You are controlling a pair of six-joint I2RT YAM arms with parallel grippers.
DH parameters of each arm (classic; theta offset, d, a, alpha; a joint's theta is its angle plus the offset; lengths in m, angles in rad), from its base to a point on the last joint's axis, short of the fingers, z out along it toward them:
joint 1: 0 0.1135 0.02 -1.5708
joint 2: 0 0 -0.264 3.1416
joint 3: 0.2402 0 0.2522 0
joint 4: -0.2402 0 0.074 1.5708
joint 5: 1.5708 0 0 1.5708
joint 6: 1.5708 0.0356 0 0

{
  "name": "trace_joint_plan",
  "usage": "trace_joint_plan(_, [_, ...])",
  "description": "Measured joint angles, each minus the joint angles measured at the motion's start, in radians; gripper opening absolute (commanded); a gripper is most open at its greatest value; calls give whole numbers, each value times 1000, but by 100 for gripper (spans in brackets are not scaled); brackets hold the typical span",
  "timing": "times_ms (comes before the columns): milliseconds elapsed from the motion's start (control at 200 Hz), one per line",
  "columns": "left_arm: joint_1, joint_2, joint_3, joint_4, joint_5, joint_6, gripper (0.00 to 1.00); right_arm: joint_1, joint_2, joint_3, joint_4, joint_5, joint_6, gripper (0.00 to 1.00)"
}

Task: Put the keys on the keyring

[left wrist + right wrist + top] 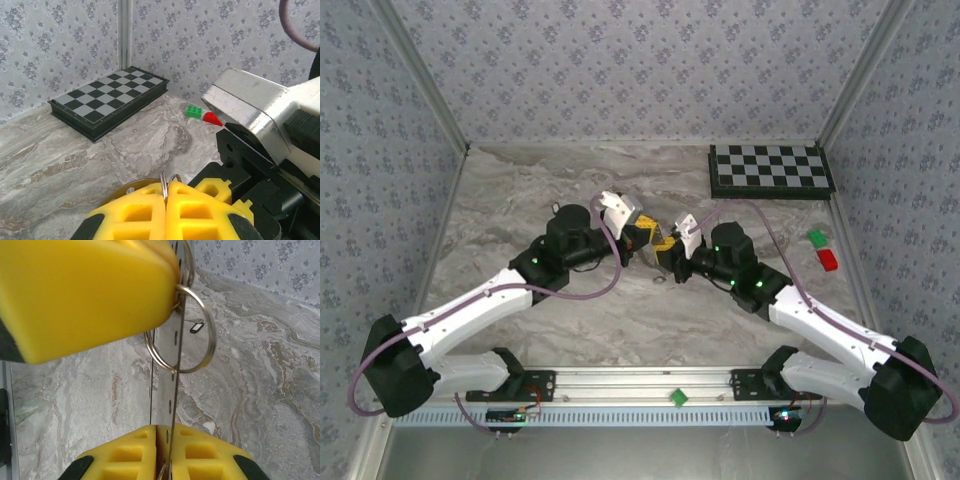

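Left hand (166, 189): pinched shut on the keyring (213, 337), above the tabletop's (570, 180) middle.
Right hand (161, 432): closed on a thin metal strip (174, 390) crossing the keyring; key or not, cannot tell.
Done: probably nothing threaded.
Remaining: loose key (196, 328) lying on tabletop.

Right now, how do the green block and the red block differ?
The green block sits closer to the chessboard; the red block lies farther from it. From the left wrist camera, the green block shows whole; the red block is partly covered. Both rest on the table.
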Motion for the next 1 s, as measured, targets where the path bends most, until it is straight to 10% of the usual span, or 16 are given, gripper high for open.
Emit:
trace_joint_plan(925, [-93,-11,-39,69,-255,155,0,32,31,92,-135,106,12,0])
trace_joint_plan(999, [-93,-12,-39,69,-254,155,0,31,31,92,-135,98,12,15])
